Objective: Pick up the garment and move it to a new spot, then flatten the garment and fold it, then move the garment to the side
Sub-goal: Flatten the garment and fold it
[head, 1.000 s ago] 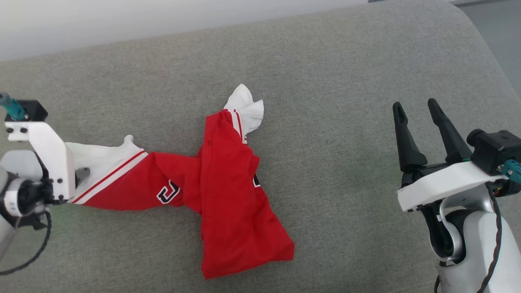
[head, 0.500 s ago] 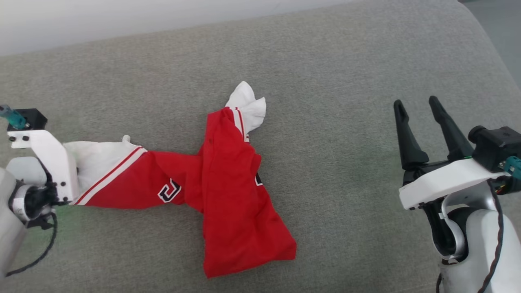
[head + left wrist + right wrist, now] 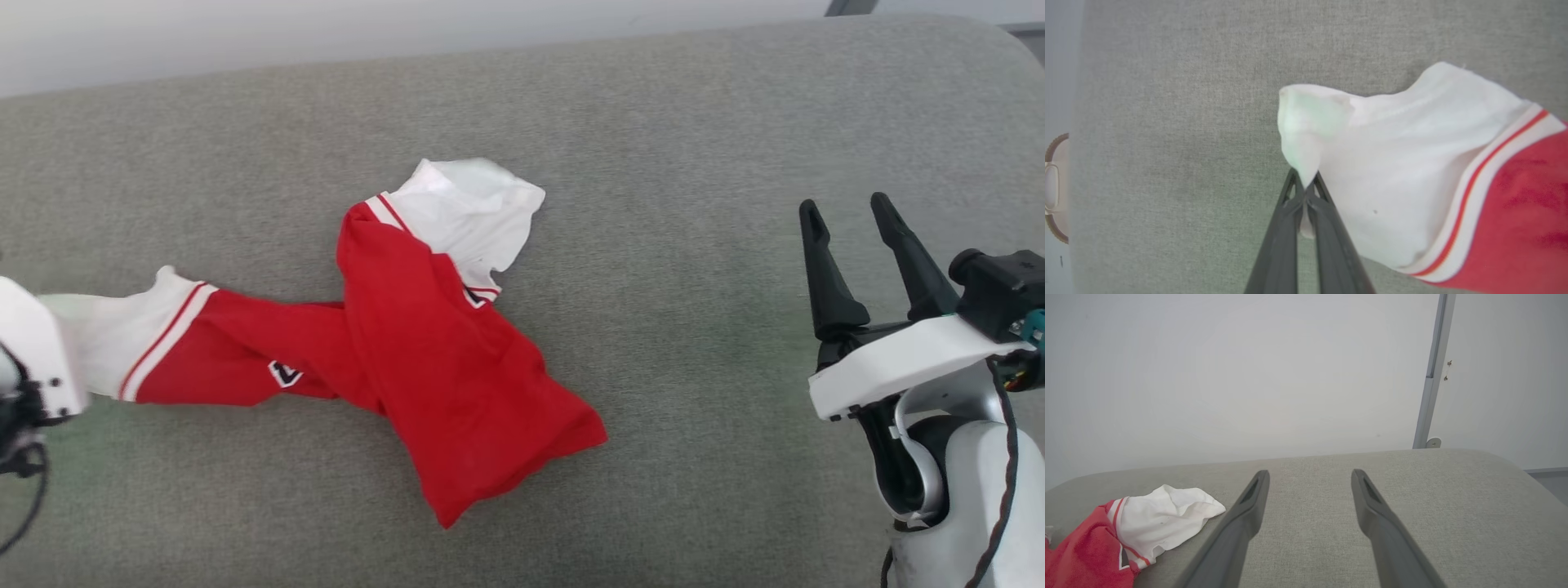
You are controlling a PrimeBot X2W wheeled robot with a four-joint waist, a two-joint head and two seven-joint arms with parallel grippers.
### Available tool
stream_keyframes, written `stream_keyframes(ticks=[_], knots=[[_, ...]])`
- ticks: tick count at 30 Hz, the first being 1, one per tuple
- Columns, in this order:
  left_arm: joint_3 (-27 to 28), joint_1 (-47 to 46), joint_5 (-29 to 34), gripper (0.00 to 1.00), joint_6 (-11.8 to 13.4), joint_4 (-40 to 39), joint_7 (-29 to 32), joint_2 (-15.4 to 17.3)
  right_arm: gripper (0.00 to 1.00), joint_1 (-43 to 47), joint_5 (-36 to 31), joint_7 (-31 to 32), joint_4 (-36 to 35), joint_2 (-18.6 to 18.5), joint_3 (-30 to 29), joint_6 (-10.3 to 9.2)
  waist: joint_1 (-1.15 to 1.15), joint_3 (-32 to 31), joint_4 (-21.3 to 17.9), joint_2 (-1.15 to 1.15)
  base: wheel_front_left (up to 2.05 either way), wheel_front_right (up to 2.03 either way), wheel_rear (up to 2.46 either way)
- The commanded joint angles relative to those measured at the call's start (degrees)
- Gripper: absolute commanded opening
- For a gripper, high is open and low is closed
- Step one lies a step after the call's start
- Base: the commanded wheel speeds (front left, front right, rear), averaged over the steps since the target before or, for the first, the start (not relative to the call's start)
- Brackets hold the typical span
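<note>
On the grey fabric cushion (image 3: 694,122), the left end effector (image 3: 1305,188) is pinching the red, white-cuffed jersey garment (image 3: 424,343) thinly; slow lifting seems wise.

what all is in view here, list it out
jersey: one, red with white cuffs and stripe trim, crumpled on the cushion
cushion: one, grey fabric, under the jersey
wall: one, white, behind the cushion
post: one, grey, upright against the wall
cut-off object: one, beige and brown, beyond the cushion's edge, too cropped to identify
left gripper: one, dark fingers, shut on a white cuff of the jersey
right gripper: one, dark fingers, open, over bare cushion to the right of the jersey, holding nothing
</note>
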Motion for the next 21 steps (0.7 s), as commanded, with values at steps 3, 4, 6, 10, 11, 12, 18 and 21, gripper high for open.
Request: stream_keyframes(ticks=[3, 4, 6, 10, 11, 12, 18, 21], knots=[[1.2, 1.6, -2.0, 0.27, -0.7, -0.9, -1.8, -2.0, 1.00, -0.6, 0.2, 0.9, 0.0, 0.0, 1.1, 0.01, 0.00, 0.1, 1.4, 0.00, 0.00, 0.00, 0.00], [1.4, 1.8, -2.3, 0.49, -0.8, -1.0, -2.5, -2.2, 1.00, -0.9, 0.4, 1.1, 0.0, 0.0, 1.4, 0.01, 0.00, 0.1, 1.5, 0.00, 0.00, 0.00, 0.00], [1.6, 2.0, -2.2, 1.00, -1.1, -1.8, -4.1, -2.9, 1.00, -1.2, 0.3, 1.6, 0.2, -0.1, 2.4, 0.01, 0.00, 0.0, 2.0, 0.00, 0.00, 0.00, 0.00], [2.5, 2.2, -1.6, 1.00, -1.8, -3.5, -8.7, -3.4, 1.00, -1.5, 1.2, 2.6, 0.7, -0.3, 3.7, 0.01, 0.00, -0.2, 2.8, 0.00, 0.00, 0.00, 0.00], [2.7, 2.4, -1.1, 1.00, -2.0, -4.2, -10.4, -3.5, 1.00, -1.8, 1.3, 2.9, 0.9, -0.6, 4.3, 0.01, 0.00, -0.3, 3.1, 0.00, 0.00, 0.00, 0.00], [3.0, 2.7, -0.9, 1.00, -2.1, -4.9, -12.3, -3.7, 1.00, -2.1, 1.6, 3.3, 1.1, -0.8, 5.0, 0.01, 0.00, -0.4, 3.5, 0.00, 0.00, 0.00, 0.00], [3.8, 4.8, 2.6, 1.00, -2.4, -11.2, -24.6, -4.2, 1.00, -2.9, 3.8, 6.5, 3.2, -2.3, 9.1, 0.01, 0.00, -1.1, 6.1, 0.00, 0.00, 0.00, 0.00], [3.8, 7.0, 6.1, 1.00, -0.8, -16.4, -32.6, -4.5, 1.00, -3.7, 5.9, 9.4, 4.1, -3.6, 13.1, 0.01, 0.00, -1.5, 8.0, 0.00, 0.00, 0.00, 0.00]])
